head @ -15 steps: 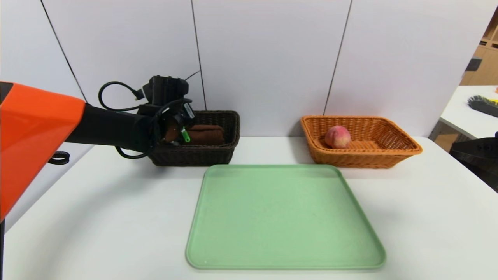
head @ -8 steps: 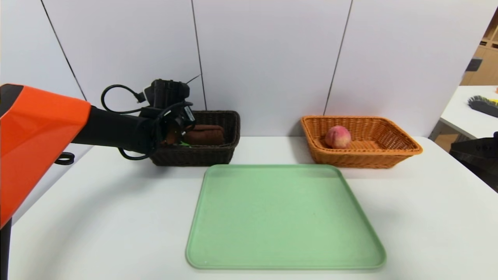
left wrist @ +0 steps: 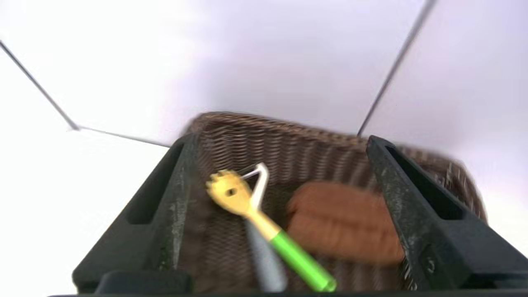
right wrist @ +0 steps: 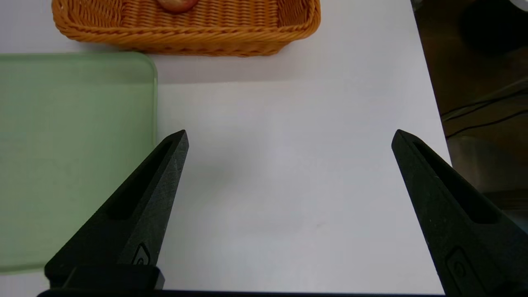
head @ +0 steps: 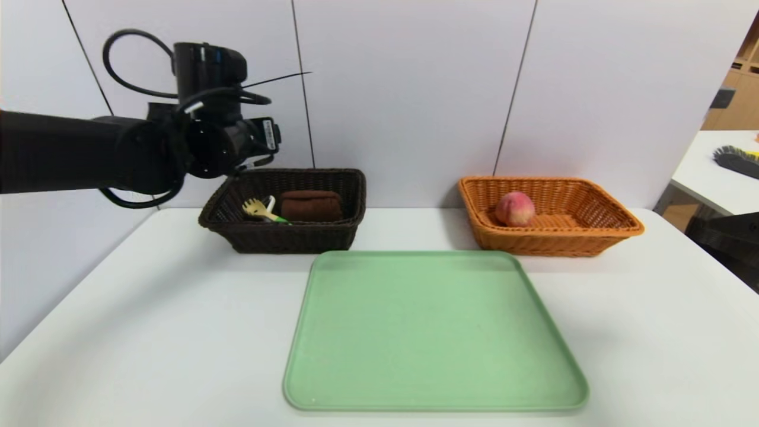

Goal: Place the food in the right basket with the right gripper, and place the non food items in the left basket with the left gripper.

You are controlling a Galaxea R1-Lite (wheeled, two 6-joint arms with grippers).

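Observation:
The dark brown left basket holds the rolled brown towel, the yellow-headed, green-handled fork and the white-headed peeler. My left wrist hovers above the basket's near-left corner. In the left wrist view the left gripper is open and empty, and the fork lies across the peeler beside the towel. The peach rests in the orange right basket. My right gripper is open over bare table, short of the orange basket.
A large green tray lies in the middle of the white table, in front of both baskets. A wall stands close behind the baskets. A side table with a brush is at the far right.
The left gripper opened and let go of the fork, which now lies in the dark basket. The left arm then rose well above the basket. The right arm stayed still.

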